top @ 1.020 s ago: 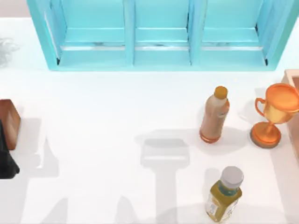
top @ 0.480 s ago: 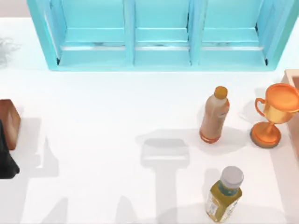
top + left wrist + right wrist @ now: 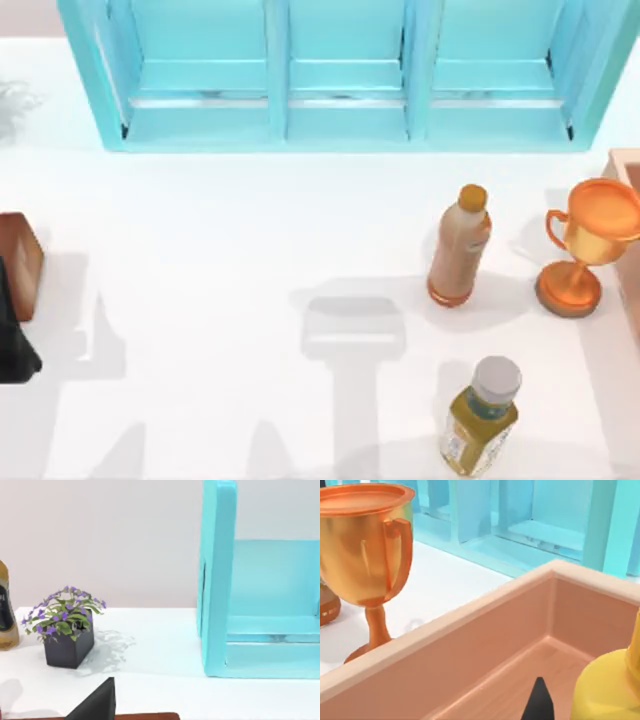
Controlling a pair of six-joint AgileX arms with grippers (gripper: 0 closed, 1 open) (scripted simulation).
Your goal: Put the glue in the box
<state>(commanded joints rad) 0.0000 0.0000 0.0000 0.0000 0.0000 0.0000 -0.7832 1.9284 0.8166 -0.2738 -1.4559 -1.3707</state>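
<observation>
— Where is the small yellow-orange plastic glue bottle [image 3: 607, 692]?

— In the right wrist view a rounded yellow body is over the pale peach wooden box [image 3: 470, 630], in the near foreground. We judge that to be the glue; its cap and label are out of frame. From above, the peach box is at the table's right edge.

— And the right gripper [image 3: 538, 702]?

— It is over the peach box, by the bottle. We cannot tell whether it is spread, pressed together or pinching anything, nor whether it touches the bottle.

— So which step is this?

— The placing, we think; nothing is in the large turquoise-blue compartmented crate [image 3: 345, 125].

— What does the next move call for?

— If the bottle is still gripped, its lowering and release inside; then a lift of the gripper clear of the peach box. The shiny copper trophy cup [image 3: 590, 240] stands just outside it.

— The left gripper [image 3: 97, 702]?

— Parked at the table's left edge, beside the small brown block [image 3: 18, 262].
</observation>
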